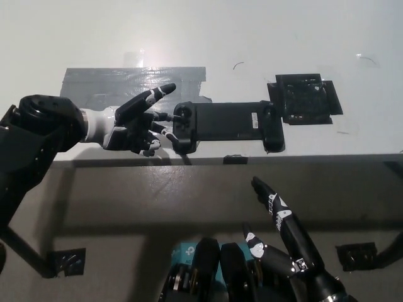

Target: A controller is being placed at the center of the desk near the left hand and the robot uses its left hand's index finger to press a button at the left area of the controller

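On the white desk (264,38), white left hand (131,126) meets long black controller (227,126).
Fingers spread, gripping nothing; black right hand (283,245) rests open below.

Bright, even overhead light; white table (264,38) near overexposed at top of frame. Glare patch on grey tape (135,78) at upper left. Soft shadow under left hand (132,126). Lower half of frame dim, floor in shade. Focus sharp overall, slight softness on right hand (286,236) at bottom right.

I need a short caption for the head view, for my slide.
White left hand reaches its fingers toward the controller's left end; black right hand rests below the desk edge.
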You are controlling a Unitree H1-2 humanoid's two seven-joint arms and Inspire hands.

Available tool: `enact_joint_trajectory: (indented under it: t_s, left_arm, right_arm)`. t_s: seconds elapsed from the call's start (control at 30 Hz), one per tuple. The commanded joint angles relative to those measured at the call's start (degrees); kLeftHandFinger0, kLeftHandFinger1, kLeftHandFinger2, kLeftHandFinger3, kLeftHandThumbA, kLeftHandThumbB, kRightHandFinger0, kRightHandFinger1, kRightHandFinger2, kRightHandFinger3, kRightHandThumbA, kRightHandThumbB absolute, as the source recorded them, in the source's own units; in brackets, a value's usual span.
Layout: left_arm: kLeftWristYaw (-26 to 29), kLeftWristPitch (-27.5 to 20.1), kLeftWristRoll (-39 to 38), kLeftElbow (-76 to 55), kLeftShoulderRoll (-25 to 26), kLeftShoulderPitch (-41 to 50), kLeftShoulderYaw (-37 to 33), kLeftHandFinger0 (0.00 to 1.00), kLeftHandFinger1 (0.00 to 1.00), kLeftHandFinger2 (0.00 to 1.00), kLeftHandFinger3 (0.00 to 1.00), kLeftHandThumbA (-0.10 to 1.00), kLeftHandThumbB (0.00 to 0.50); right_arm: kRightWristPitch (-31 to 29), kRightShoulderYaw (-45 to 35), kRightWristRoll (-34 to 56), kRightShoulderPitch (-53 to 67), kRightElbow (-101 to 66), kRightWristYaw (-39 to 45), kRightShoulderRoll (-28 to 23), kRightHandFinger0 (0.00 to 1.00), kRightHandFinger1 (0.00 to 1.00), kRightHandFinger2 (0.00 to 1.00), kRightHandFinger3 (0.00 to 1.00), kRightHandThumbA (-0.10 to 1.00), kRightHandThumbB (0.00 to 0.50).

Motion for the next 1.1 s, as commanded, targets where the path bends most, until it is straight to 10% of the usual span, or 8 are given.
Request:
enact_joint_trajectory:
  t_s: [0.0, 0.93, 1.07]
  left_arm:
    - [1.05, 0.86, 2.08, -0.16, 0.19, -3.55, 2.00, 0.00, 0.10, 0.52, 1.00, 1.00, 0.470]
    - [-0.63, 0.86, 6.90, 1.16, -0.54, -3.52, 4.11, 0.00, 0.11, 0.53, 1.00, 1.00, 0.464]
    - [-0.13, 0.86, 8.01, -0.30, -0.96, -2.68, 4.04, 0.04, 0.26, 0.65, 1.00, 1.00, 0.474]
  right_arm:
    - [-1.82, -0.42, 0.11, -1.22, -1.73, -0.04, 0.66, 1.00, 1.00, 1.00, 1.00, 0.40, 0.217]
    - [-1.79, -0.64, 0.18, -1.61, -1.83, -0.06, 0.57, 1.00, 1.00, 1.00, 1.00, 0.38, 0.225]
    - [-1.35, -0.33, -0.16, -1.52, -1.95, 0.05, 0.65, 1.00, 1.00, 1.00, 1.00, 0.39, 0.225]
